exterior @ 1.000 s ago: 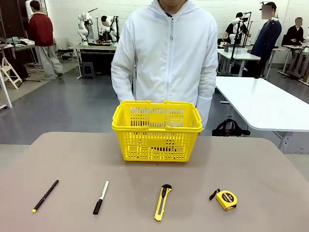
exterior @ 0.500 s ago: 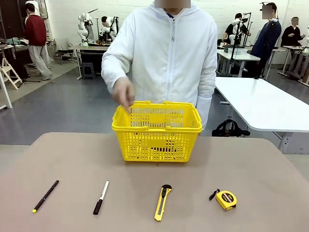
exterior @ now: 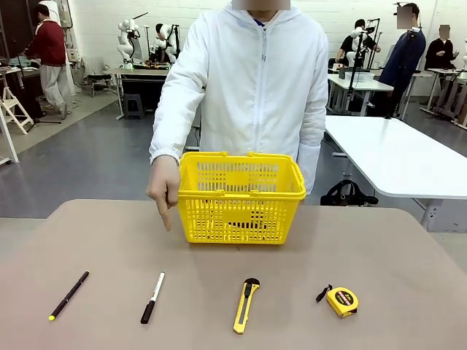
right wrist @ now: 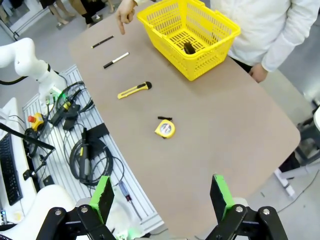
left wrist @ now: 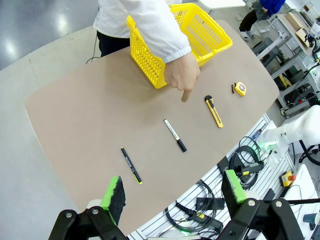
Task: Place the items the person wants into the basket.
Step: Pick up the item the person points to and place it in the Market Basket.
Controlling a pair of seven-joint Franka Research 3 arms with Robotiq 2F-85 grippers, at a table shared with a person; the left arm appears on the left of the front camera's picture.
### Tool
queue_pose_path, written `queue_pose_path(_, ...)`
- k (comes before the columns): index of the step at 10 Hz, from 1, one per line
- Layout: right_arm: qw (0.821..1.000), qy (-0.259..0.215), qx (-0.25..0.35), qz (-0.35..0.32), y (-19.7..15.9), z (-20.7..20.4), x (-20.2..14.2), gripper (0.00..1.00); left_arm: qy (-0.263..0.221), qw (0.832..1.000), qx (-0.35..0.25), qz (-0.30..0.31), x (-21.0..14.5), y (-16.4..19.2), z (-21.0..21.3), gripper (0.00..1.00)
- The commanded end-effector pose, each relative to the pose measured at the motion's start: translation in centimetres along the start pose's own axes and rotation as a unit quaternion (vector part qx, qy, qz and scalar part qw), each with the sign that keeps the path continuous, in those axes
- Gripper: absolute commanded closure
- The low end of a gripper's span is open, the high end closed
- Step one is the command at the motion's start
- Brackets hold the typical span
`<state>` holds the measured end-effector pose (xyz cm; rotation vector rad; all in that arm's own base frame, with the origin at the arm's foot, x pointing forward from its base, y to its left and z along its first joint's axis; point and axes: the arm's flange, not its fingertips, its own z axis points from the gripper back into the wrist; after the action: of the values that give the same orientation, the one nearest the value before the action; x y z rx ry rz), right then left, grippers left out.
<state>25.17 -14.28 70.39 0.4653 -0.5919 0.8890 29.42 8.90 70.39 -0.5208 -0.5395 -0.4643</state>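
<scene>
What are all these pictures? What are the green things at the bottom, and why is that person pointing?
Three cameras are looking at one table at the same moment. One faces a person in a white jacket. The other two ride on a robot's two arms and look down from high up.

The black prongs with green tips are the robot's pinchers: the left gripper and the right gripper. Both are open and hold nothing.

On the table stands a yellow basket. In front of it, in a row, lie a black pen with a yellow tip, a white marker with a black cap, a yellow utility knife and a yellow tape measure.

The person's hand points a finger down beside the basket, on the pens' side. It is probably showing the robot what to pick.
</scene>
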Motion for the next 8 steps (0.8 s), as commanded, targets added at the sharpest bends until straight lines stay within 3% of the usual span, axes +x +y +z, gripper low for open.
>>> queue_pose_path(1, 1.000, -0.007, 0.009, 0.010, -0.1, 0.1, 0.2, 0.00, -0.002, 1.000, -0.006, -0.007, -0.1, 0.1, 0.1, 0.00)
queue_pose_path(6, 1.000, -0.007, 0.009, 0.010, -0.1, 0.1, 0.2, 0.00, 0.000, 1.000, 0.000, 0.000, 0.0, 0.0, 0.0, 0.00)
queue_pose_path(7, 1.000, -0.007, 0.009, 0.010, -0.1, 0.1, 0.2, 0.00, 0.053, 0.998, 0.016, -0.002, 2.2, -1.8, -2.3, 0.00)
queue_pose_path(8, 1.000, -0.007, 0.009, 0.010, -0.1, 0.1, 0.2, 0.00, 0.152, 0.987, 0.049, -0.035, 3.8, -4.4, -6.7, 0.00)
